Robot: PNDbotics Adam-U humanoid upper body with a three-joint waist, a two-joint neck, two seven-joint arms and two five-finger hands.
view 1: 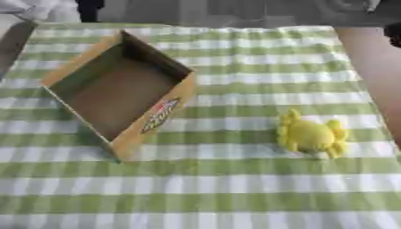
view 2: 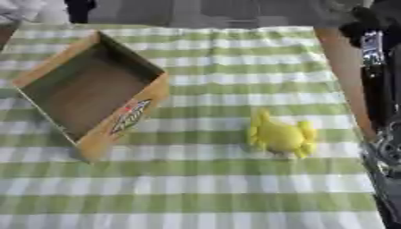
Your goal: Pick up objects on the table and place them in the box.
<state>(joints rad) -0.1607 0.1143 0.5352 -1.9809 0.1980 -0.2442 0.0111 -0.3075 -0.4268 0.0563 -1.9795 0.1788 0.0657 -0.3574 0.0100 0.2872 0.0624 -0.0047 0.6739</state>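
Observation:
An open cardboard box [view 1: 117, 91] lies askew on the left half of the table, with a red and white logo on its near side wall. Only its brown floor shows inside. A yellow soft toy with short legs, shaped like a crab [view 1: 312, 135], rests on the cloth to the right of the box, well apart from it. My right arm runs down the right edge of the right eye view, and my right hand [view 2: 385, 156] shows only as blurred grey and black parts beside the table edge, right of the toy. My left hand is out of sight.
A green and white checked cloth [view 1: 219, 188] covers the table. A bare brown strip of tabletop [view 1: 384, 80] runs along the right side. Dark shapes and a pale floor lie beyond the far edge.

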